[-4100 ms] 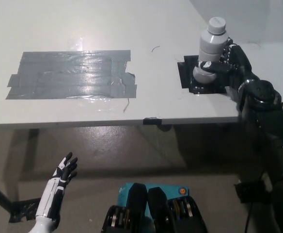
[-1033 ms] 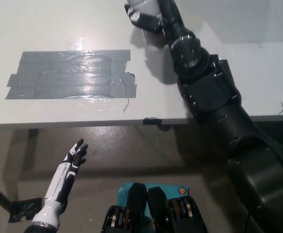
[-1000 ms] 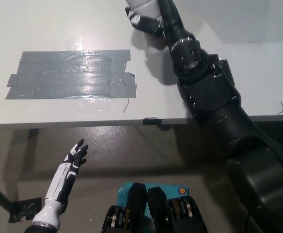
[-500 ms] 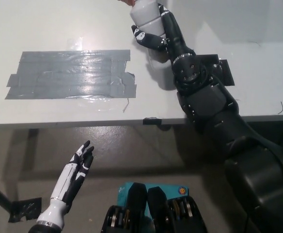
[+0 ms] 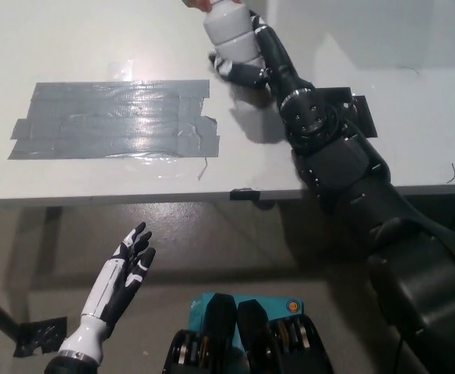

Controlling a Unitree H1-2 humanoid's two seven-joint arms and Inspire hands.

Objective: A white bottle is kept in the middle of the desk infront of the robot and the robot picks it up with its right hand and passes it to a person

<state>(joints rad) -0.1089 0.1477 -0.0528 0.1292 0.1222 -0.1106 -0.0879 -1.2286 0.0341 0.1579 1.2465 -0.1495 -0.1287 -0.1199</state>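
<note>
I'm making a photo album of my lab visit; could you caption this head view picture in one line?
Black right hand lifts the white bottle across the desk toward a person's fingers; white left hand rests open below.

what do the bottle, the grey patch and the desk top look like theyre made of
The white bottle, held in the right hand, looks like matte opaque plastic: smooth, with a moulded ridge, no glint. The grey patch looks like strips of glossy duct tape: overlapping edges, wrinkles and glare. The desk seems a smooth white laminate or painted board; which one is unclear.
</note>
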